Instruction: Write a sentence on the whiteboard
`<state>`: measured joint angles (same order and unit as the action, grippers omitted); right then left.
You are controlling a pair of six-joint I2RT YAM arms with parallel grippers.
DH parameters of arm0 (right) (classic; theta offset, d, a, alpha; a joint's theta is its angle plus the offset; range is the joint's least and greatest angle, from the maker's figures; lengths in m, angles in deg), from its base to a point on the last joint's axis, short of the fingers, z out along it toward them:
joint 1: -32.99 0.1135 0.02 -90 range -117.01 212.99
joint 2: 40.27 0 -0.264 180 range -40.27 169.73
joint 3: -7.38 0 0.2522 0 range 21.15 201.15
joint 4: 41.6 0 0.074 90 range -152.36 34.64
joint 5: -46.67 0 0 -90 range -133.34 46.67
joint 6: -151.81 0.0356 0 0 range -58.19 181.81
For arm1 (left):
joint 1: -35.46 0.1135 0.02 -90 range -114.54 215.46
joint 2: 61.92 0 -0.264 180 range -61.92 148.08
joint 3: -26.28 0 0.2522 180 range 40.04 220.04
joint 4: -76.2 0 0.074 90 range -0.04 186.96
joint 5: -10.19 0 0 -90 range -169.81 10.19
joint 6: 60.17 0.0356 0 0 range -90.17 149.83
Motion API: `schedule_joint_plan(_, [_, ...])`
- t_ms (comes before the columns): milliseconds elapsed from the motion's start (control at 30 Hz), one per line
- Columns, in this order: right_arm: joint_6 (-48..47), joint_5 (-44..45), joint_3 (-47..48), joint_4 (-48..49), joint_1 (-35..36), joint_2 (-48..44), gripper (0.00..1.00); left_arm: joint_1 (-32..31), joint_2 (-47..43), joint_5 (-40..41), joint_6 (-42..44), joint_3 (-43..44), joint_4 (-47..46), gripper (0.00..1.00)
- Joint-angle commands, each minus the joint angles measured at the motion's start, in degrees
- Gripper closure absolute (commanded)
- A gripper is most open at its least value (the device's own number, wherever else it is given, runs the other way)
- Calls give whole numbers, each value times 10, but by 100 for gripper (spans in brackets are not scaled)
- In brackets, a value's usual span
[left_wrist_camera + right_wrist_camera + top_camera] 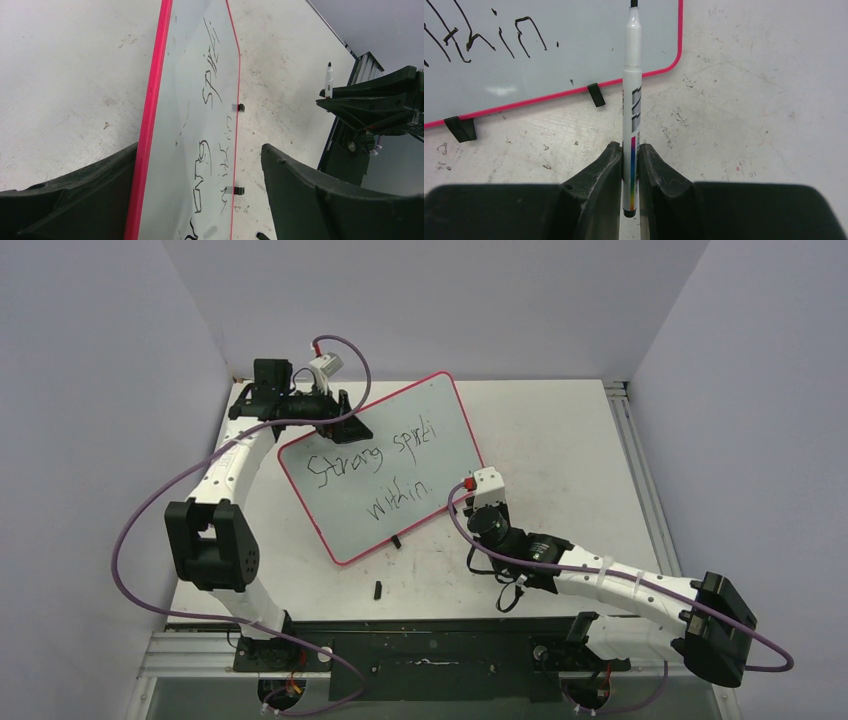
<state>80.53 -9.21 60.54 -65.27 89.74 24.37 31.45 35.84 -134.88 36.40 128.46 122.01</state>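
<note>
Sentence (345, 465) fills whiteboard (430, 415); right hand (630, 165) clamps marker (632, 100), tip seemingly off it.

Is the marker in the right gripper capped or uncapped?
Uncapped: the marker narrows to a bare black tip; the right gripper holds its barrel.

The white tabletop (560, 440) is scuffed and speckled with grey marks. The whiteboard (380, 465) sits on it, skewed to the table's edges, with small black feet (596, 95) along its near rim touching the surface. A small loose black piece (378, 589) lies near that rim, apart from the board.
</note>
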Motion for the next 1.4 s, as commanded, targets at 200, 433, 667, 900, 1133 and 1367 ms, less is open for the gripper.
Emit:
schedule_joint_plan(200, [3, 18, -2, 23, 12, 0, 95, 8, 21, -1, -7, 7, 3, 14])
schedule_joint_plan(433, [0, 26, 1, 23, 20, 8, 95, 8, -1, 1, -20, 0, -18, 7])
schedule_joint_plan(667, [-3, 32, 5, 18, 24, 5, 95, 12, -45, 24, -50, -30, -83, 2])
schedule_joint_plan(900, [-4, 37, 9, 13, 27, 4, 95, 32, -96, 64, -101, -87, -188, 4])
schedule_joint_plan(1133, [-5, 41, 11, 12, 30, 4, 95, 37, -107, 75, -119, -103, -217, 4])
schedule_joint_plan(1367, [-6, 45, 17, 4, 34, -6, 95, 71, -182, 151, -167, -166, -343, 4])
